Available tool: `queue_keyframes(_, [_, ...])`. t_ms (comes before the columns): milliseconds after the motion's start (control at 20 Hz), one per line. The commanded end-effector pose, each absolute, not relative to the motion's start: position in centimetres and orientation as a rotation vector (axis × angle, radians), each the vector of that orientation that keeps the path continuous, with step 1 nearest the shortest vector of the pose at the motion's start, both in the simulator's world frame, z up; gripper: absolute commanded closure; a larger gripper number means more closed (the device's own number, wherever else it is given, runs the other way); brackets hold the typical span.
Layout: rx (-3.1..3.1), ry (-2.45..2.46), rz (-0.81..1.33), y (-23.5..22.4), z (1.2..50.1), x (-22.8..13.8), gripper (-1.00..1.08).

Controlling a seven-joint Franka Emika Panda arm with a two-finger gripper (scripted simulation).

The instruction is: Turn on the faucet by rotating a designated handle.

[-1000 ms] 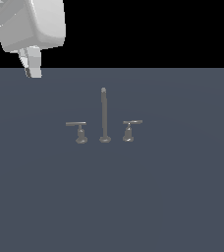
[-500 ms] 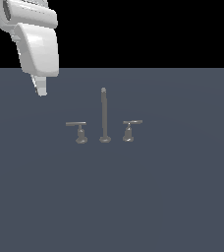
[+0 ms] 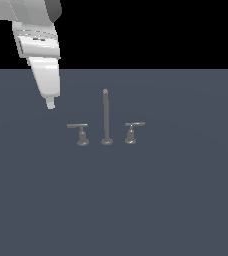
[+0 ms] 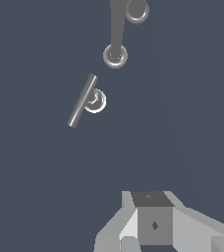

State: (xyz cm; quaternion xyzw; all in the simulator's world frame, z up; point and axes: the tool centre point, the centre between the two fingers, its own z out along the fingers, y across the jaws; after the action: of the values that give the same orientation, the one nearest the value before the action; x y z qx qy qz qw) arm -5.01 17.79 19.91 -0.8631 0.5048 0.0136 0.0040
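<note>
Overhead, white claw (image 3: 50, 104), state unclear; grey metal handle (image 3: 79, 133), thin straight bar.

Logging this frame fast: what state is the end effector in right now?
End effector: holding nothing, clear of the handle; open or shut cannot be told.

A flat, matte slate-grey bench (image 3: 186, 200) fills the lower part of the exterior view, running unbroken from the view's left edge to its right edge. Its surface is plain and uniform, with no seams, markings or texture. Its far edge forms a straight horizontal line, and above that line the background (image 3: 161, 30) is solid black, with no walls, windows or furniture showing. The lighting is even and soft, with no strong shadows on the surface. In the wrist view, the same grey surface (image 4: 35, 197) fills the backdrop.
</note>
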Motion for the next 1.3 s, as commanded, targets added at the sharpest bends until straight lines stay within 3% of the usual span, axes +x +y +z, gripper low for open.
queue_keyframes(0, [-2.669, 1.643, 0.037, 17.9, 18.8, -3.7, 1.08])
queue_keyframes(750, [-2.405, 2.023, 0.006, 16.9, 11.5, 4.8, 1.08])
queue_keyframes(1250, [-2.295, 2.147, -0.001, 15.9, 9.1, 7.8, 1.08])
